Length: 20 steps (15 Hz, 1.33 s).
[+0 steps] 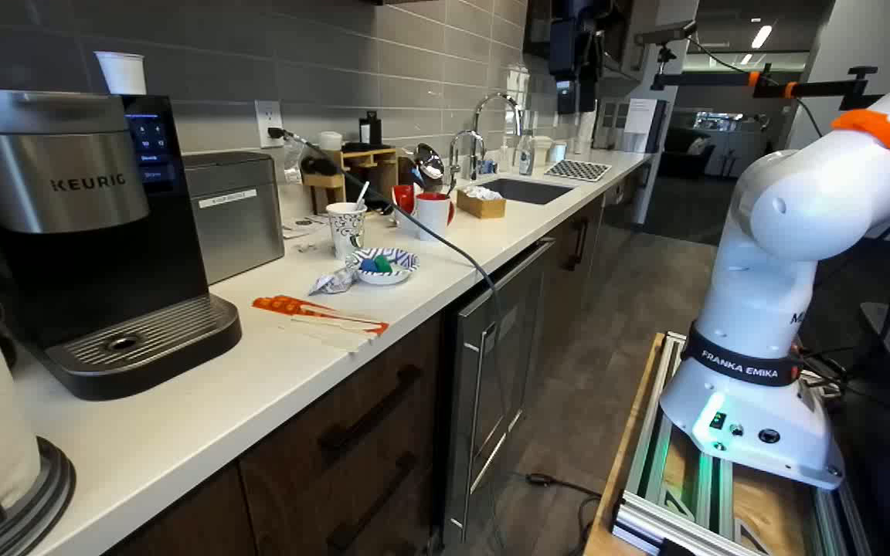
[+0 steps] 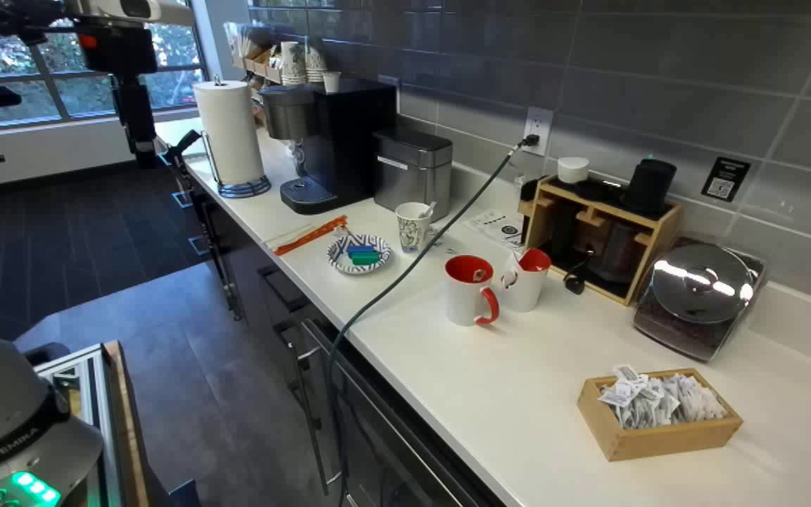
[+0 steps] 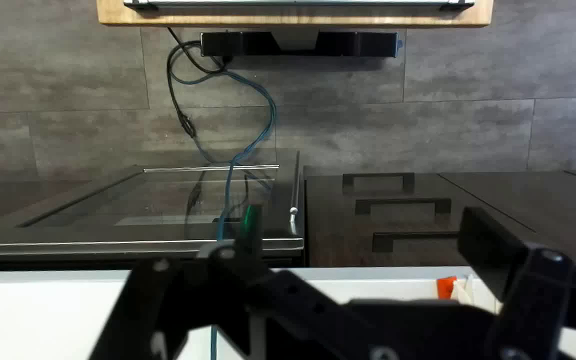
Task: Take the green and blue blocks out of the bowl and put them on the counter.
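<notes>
The small round bowl [image 1: 408, 272], whitish with a blue pattern, stands on the pale counter [image 1: 283, 378]; it also shows in an exterior view [image 2: 336, 262]. A green block [image 1: 382, 265] and a blue block [image 1: 368, 266] lie side by side in it; both show in an exterior view, green [image 2: 365, 258] and blue [image 2: 360, 249]. My gripper [image 3: 365, 220] is open, with nothing between its fingers. It hangs high and well apart from the bowl in both exterior views [image 2: 139, 144]. In the wrist view the bowl and blocks do not show; the counter [image 3: 43, 310] does.
An orange-red flat object [image 2: 310, 236], a patterned paper cup [image 2: 412, 229] and a crumpled wrapper [image 1: 333, 281] lie near the bowl. A cable [image 2: 405, 271] runs across the counter beside it. Red-white mugs [image 2: 467, 296] and a coffee machine [image 1: 97, 255] stand farther along.
</notes>
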{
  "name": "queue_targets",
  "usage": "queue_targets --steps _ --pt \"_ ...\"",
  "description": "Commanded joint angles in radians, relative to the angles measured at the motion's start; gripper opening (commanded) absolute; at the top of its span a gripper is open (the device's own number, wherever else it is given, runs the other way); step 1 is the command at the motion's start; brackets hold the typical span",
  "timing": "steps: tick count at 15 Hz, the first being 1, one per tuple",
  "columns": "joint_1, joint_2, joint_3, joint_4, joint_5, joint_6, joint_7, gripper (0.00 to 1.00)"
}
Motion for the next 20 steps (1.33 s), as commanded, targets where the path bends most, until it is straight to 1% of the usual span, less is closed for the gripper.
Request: queue_targets --steps 1,3,4,5,7,9,11,13,15,17,18,19,20 --pt "0.0 0.001 -0.001 0.003 -0.001 -0.002 0.0 1.0" --pt "0.0 0.001 -0.001 0.003 -0.001 -0.002 0.0 1.0" --pt "-0.021 -0.028 0.007 -0.03 0.041 0.071 0.077 1.0" --pt "-0.027 -0.035 0.013 -0.053 0.057 0.129 0.111 1.0" --pt "-0.045 -0.009 0.036 -0.095 0.073 0.269 0.191 1.0" --pt "-0.077 0.036 0.083 -0.131 0.049 0.405 0.296 1.0" --pt "-0.114 0.094 0.132 -0.151 0.013 0.516 0.397 1.0" --pt "-0.158 0.167 0.176 -0.144 -0.011 0.587 0.507 1.0" --pt "-0.196 0.251 0.201 -0.11 -0.03 0.608 0.614 1.0" --pt "-0.208 0.335 0.192 -0.081 -0.036 0.595 0.7 1.0" --pt "-0.168 0.379 0.142 -0.059 0.018 0.549 0.65 1.0" --pt "-0.135 0.395 0.101 -0.056 0.053 0.549 0.578 1.0" --pt "-0.146 0.326 0.127 -0.104 -0.008 0.588 0.63 1.0"
